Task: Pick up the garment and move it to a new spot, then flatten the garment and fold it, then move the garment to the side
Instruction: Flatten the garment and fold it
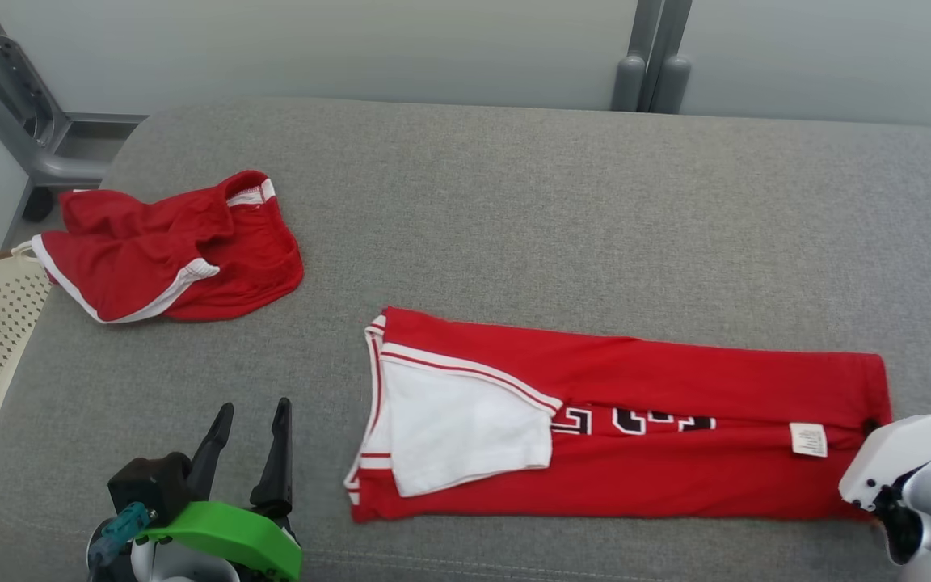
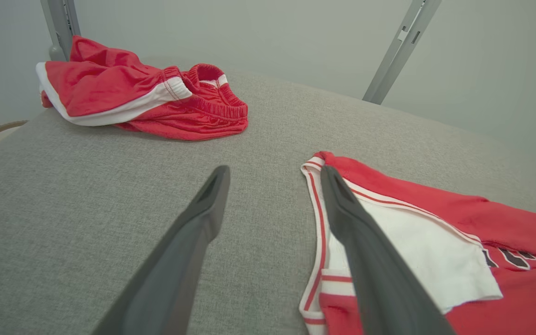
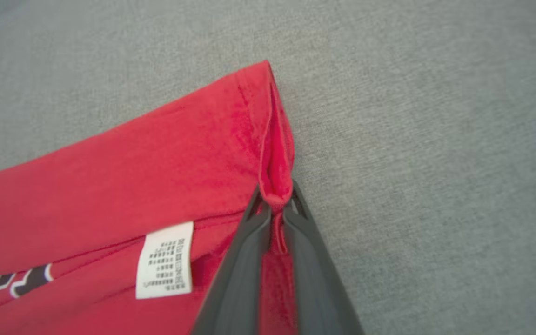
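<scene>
Your right gripper [image 3: 275,200] is pinched tight on the hem at the right end of the jersey [image 1: 635,420], which lies in a long strip on the grey cushion [image 1: 514,202] in front of you. Left gripper [image 1: 254,412] is spread wide, holding nothing, near the collar end. I'd lift low and carry that hem straight toward the collar so the edges line up.
</scene>
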Robot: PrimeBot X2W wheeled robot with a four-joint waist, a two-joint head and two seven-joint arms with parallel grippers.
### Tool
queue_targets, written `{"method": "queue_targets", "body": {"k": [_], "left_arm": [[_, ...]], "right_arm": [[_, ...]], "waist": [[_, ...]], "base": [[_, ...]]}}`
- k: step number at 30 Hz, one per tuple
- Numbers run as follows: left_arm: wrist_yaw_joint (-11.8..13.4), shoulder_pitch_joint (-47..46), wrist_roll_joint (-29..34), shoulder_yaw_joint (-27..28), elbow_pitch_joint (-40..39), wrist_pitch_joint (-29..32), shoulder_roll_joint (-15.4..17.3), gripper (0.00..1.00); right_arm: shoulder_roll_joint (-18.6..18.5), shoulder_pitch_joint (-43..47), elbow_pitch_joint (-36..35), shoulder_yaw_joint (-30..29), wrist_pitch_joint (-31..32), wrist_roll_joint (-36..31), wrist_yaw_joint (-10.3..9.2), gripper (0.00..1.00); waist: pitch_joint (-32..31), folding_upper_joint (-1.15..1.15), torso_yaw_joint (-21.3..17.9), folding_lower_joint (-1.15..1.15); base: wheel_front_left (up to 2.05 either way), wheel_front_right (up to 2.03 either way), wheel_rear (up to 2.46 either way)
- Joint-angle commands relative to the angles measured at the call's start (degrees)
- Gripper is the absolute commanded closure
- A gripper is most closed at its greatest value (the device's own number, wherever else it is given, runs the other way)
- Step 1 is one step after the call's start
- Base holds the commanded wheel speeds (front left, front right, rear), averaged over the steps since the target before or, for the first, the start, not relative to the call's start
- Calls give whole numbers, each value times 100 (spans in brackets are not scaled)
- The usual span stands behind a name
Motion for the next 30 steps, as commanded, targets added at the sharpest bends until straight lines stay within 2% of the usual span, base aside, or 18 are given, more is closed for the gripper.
{"method": "queue_targets", "body": {"k": [1,12,17,22,30], "left_arm": [[9,23,-34,-7,5,-1,30,0],[38,111,-59,-77,-63,28,63,0],[56,149,-68,-86,-100,41,95,0],[84,169,-79,-94,-127,52,98,0],[71,148,-106,-144,-120,77,98,0]], "right_arm": [[-77,-40,-152,-260,-44,-160,-14,100],[-63,48,-1384,-1687,480,-824,-13,100],[-55,64,-1804,-1931,741,-937,-13,100],[-54,166,-1895,-1490,966,-741,-12,100],[-52,562,-1873,146,1252,-31,-11,100]], "waist": [[-45,0,-7,0],[-198,0,65,0],[-225,0,56,0],[-254,0,-8,0],[-305,0,-35,0]], "base": [[0,0,0],[0,0,0],[0,0,0],[0,0,0],[0,0,0]]}}
